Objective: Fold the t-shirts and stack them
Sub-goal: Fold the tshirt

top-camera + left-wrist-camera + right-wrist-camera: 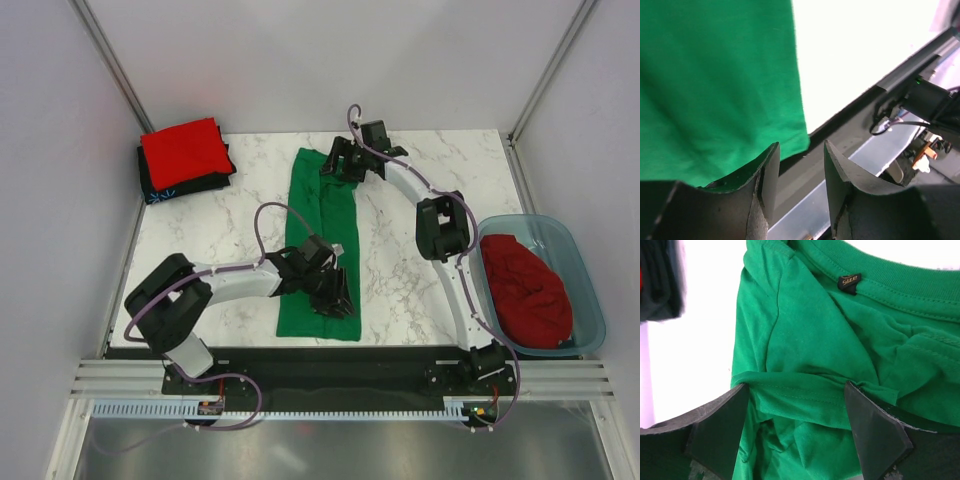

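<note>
A bright green t-shirt (318, 215) lies on the marble table as a long narrow strip, collar at the far end. My left gripper (338, 298) is open and empty over the strip's near right corner; in the left wrist view its jaws (801, 150) stand apart beside the green hem (715, 75). My right gripper (335, 160) is open at the collar end; its fingers (797, 390) straddle a bunched fold of the green cloth (805, 330). A folded red t-shirt (185, 150) lies on a folded black one (185, 187) at the back left.
A translucent blue tub (590, 290) at the right table edge holds crumpled red t-shirts (525, 290). The table's black front rail (850, 125) runs just past the shirt's near hem. White walls enclose the table on three sides.
</note>
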Controlling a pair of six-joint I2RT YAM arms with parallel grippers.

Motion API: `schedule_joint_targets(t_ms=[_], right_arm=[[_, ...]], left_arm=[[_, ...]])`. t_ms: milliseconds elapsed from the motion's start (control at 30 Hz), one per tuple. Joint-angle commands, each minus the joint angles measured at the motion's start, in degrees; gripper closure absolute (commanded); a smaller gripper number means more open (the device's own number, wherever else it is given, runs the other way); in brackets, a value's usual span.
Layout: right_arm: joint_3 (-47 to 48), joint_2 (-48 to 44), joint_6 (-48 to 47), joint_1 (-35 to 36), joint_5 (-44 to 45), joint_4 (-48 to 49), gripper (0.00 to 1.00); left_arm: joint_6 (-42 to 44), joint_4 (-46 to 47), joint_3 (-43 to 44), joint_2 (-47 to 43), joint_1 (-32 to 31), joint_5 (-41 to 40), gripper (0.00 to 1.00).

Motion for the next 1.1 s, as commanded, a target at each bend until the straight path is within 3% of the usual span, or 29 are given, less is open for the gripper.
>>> schedule_joint_targets(t_ms=[0, 167, 300, 467, 567, 700, 733, 800, 867, 1067], right_arm=[[0.55, -0.72, -10.81, 0.47, 5.95, -7.02, 0.13], [-3.58, -8.12, -19.54, -0.41, 12.55, -10.89, 0.11], [-3.67, -13.91, -18.68, -1.99, 7.31, -13.09, 0.09], [-2.35, -20.16, -16.39, -2.08, 5.17, -14.76, 0.05], [-4.72, -24.81, -16.30, -1.99, 7.71, -17.39, 0.03], [-19.80, -36.73, -9.12, -1.64, 11.84, -18.20, 0.03], [-28.72, -39.30, -8.05, -0.86, 12.55, -17.41, 0.03], [-37.82, -47.10, -6.11, 1.07, 14.83, -14.78, 0.04], [-50.56, -52.22, -2.17, 4.58, 15.63, -13.28, 0.05], [-81.07, -72.79, 15.20, 17.50, 16.95, -2.91, 0.14]], left_arm=[[-2.58, 1.23, 2.09, -0.74, -1.22, 2.82, 0.53], [-4.17, 1.05, -0.46, -6.18, -1.83, 2.38, 0.53], [-3.48, -1.22, 0.14, -11.36, -2.36, 0.98, 0.51], [4.51, -17.80, 8.13, -18.84, -2.27, -12.62, 0.44], [7.34, -22.66, 10.34, -24.12, -1.66, -20.10, 0.41], [7.79, -27.42, 8.34, -30.97, 1.06, -27.76, 0.34], [7.61, -27.68, 7.11, -32.12, 3.85, -27.07, 0.33], [6.82, -27.69, 3.24, -35.02, 7.11, -24.70, 0.33], [5.51, -27.69, -0.70, -37.47, 10.90, -22.06, 0.34], [-0.02, -27.86, -9.67, -41.88, 12.23, -23.37, 0.39]])
